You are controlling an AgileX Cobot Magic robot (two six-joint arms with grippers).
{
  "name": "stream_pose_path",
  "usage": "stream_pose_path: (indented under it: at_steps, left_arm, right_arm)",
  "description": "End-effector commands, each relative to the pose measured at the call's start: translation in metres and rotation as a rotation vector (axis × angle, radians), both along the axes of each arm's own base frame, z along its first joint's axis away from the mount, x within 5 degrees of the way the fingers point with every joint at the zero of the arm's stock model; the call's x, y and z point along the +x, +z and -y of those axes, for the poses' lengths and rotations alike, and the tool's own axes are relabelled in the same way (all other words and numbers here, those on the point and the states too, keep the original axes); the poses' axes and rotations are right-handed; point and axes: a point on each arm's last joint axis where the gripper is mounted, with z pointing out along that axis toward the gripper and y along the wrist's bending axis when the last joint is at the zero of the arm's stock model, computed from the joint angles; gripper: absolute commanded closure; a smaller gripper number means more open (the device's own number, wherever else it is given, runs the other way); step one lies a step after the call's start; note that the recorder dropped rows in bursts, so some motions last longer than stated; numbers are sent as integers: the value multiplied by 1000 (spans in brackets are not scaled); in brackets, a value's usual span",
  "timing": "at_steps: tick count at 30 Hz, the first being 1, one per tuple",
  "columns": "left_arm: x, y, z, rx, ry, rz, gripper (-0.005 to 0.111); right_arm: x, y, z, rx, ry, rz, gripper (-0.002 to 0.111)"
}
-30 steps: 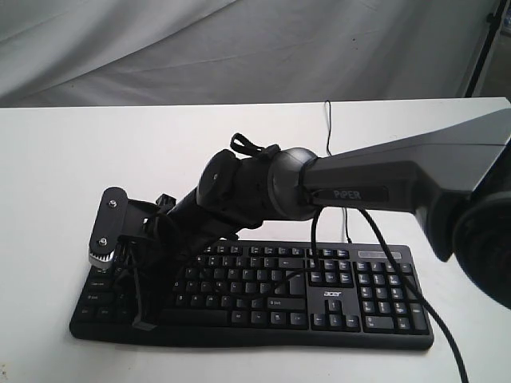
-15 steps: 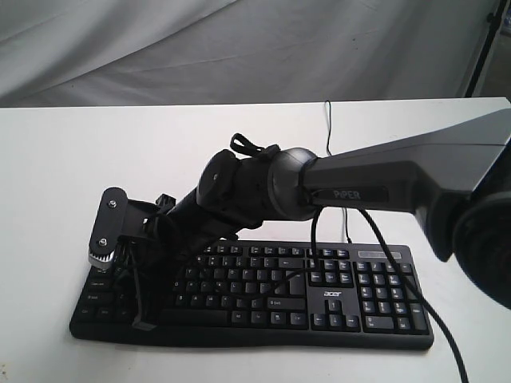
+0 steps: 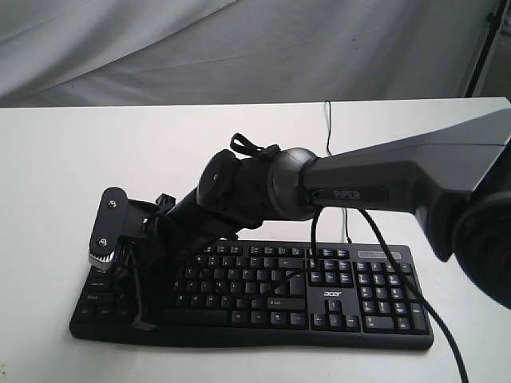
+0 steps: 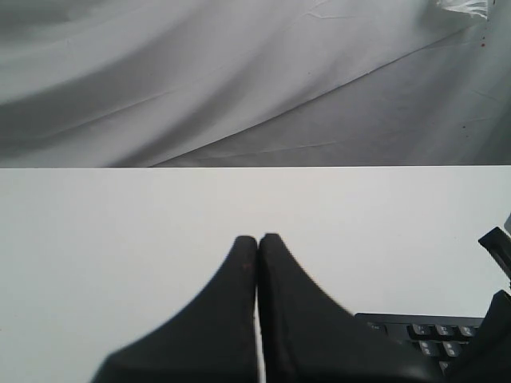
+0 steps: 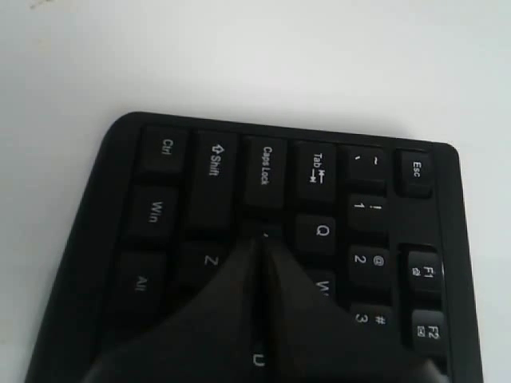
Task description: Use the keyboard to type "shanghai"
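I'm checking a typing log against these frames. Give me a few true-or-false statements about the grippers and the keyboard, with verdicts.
1. The right gripper is shut. True.
2. Its tip is over the number pad. False: it is at the keyboard's other end, by Caps Lock and Q.
3. The left gripper is open. False: its fingers are pressed together.
4. The keyboard lies on a white table. True.

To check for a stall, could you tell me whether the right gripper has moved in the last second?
No. The right gripper stands unchanged over the left end of the keyboard in the exterior view.
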Motion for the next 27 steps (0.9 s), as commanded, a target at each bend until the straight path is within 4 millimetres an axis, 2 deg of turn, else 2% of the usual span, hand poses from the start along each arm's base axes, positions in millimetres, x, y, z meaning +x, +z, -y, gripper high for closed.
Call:
stream_pose_path:
  at_steps: [1, 7, 10, 12, 15, 22, 27]
  left_arm:
    - [0, 0, 0, -5, -4, -1, 106]
    - [0, 0, 0, -5, -4, -1, 106]
    - [0, 0, 0, -5, -4, -1, 106]
    - [0, 0, 0, -5, -4, -1, 106]
    - [0, 0, 0, -5, -4, -1, 106]
    - [0, 0, 0, -5, -4, -1, 106]
    - [0, 0, 0, -5, -4, -1, 106]
  right_arm:
    - [0, 1, 0, 0, 5, 10, 108]
    - [1, -13, 0, -19, 0, -2, 108]
    - [1, -13, 0, -18, 3, -1, 108]
    - [1, -10, 0, -16, 4, 5, 108]
    - [-1, 6, 0, 3, 15, 21, 108]
    - [-1, 10, 0, 4, 23, 28, 108]
    - [-3, 37, 5, 0, -6, 38, 108]
